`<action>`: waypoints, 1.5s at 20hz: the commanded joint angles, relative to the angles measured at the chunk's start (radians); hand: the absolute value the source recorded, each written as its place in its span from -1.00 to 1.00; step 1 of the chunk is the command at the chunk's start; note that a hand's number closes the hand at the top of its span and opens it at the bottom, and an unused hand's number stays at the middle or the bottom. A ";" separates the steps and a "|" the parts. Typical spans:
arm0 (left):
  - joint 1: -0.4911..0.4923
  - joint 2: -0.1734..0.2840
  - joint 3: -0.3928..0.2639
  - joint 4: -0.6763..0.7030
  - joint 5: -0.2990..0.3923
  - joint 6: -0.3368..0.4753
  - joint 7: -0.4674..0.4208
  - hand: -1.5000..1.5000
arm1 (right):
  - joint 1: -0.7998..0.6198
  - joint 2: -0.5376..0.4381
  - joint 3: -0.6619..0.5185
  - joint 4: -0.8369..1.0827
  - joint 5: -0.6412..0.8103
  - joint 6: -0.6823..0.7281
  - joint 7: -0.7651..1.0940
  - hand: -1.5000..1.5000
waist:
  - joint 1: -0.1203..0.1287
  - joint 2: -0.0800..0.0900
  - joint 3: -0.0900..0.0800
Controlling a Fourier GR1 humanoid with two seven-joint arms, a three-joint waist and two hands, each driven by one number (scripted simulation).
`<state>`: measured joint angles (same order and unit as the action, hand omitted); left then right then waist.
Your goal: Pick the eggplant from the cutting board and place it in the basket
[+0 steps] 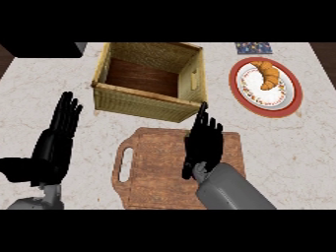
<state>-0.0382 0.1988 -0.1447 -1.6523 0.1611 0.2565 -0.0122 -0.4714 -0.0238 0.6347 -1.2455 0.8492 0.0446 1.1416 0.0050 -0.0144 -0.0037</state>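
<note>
Nearest the lower edge, the cutting board [156,170] lies flat on the counter [301,147], its handle slot to the left. The right hand [203,142] sits over the board's right half, fingers extended and pointing away toward the basket, the grey forearm trailing back to the lower edge. No eggplant is visible anywhere on the board or the counter. It may lie beneath the right palm, but the hand hides that spot, and whether the fingers have hold of anything cannot be told.

The left hand [54,142] rests open at the left of the view, fingers straight and up, holding nothing, well apart from the board.

Judgement: the task is at the pick stage, with the hand positioned over the board and nothing yet delivered. If the eggplant is under the palm, the next move calls for closing round it, lifting clear of the board, then carrying forward over the near wall.

Beyond the board stands the wicker basket [138,101], its near wall just past the right fingertips, interior bare. That wall is the one obstruction on the path. Farther right, a red-rimmed plate [292,93] carries a croissant [267,75], off the route.
</note>
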 commanded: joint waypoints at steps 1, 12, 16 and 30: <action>-0.023 -0.008 -0.004 -0.018 -0.022 0.017 0.041 0.00 | 0.049 0.023 0.004 0.053 0.018 -0.023 0.095 -1.00 | -0.002 0.014 0.004; -0.014 -0.005 0.032 0.003 0.001 -0.031 0.006 0.00 | 0.025 0.022 0.027 0.141 -0.002 0.070 -0.032 1.00 | 0.004 0.017 0.003; 0.014 0.000 0.044 0.009 0.012 -0.058 -0.022 0.00 | 0.021 0.022 0.088 0.120 0.000 0.045 0.016 1.00 | 0.009 0.016 0.003; -0.059 -0.054 -0.064 0.021 -0.031 -0.078 0.014 0.00 | -0.376 0.023 0.186 -0.078 -0.171 -0.208 -0.019 1.00 | 0.172 0.034 0.002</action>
<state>-0.0951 0.1595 -0.1790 -1.6454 0.1371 0.1915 0.0128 -0.7156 -0.0188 0.8127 -1.3095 0.7119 -0.0470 1.0633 0.1323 0.0094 -0.0006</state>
